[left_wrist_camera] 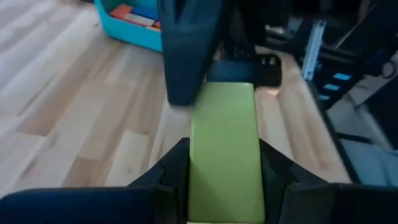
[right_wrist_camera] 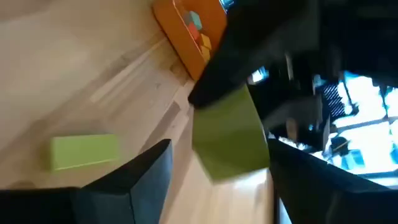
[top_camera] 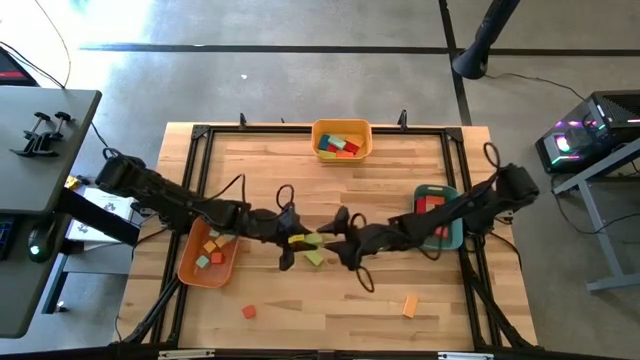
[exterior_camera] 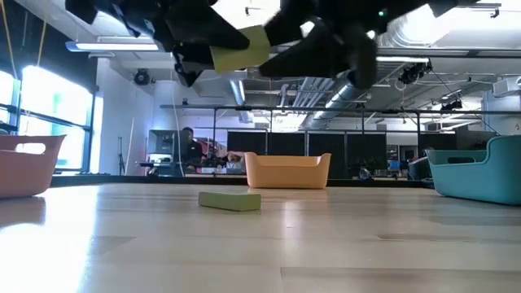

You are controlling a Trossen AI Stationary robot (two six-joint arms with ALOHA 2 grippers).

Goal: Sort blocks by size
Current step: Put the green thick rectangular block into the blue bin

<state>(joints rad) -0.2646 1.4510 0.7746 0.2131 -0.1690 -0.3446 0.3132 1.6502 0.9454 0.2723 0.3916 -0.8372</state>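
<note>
A light green bar block (left_wrist_camera: pixel 224 143) hangs in the air over the middle of the table (top_camera: pixel 300 240), high above the boards in the low view (exterior_camera: pixel 240 47). My left gripper (top_camera: pixel 291 243) is shut on it. My right gripper (top_camera: pixel 330 238) faces it from the table's right, open. Its fingers stand on either side of the bar's far end (right_wrist_camera: pixel 230 137); I cannot tell whether they touch it. A second light green bar (top_camera: pixel 315 258) lies flat on the table just below them (exterior_camera: pixel 230 200) (right_wrist_camera: pixel 84 151). My left gripper pinches the green bar's two long sides (left_wrist_camera: pixel 221 186) between its two fingers (left_wrist_camera: pixel 171 168), at the end nearer the table's left. The fingers come from the table's left, slanting slightly down, and lie along the bar. The bar sticks out ahead of them, clear of the table.
An orange tray (top_camera: pixel 190 268) with small blocks stands at the left, a yellow tray (top_camera: pixel 318 128) with blocks at the far edge, a teal tray (top_camera: pixel 452 238) under my right arm. A red cube (top_camera: pixel 248 312) and an orange block (top_camera: pixel 410 305) lie near the front edge.
</note>
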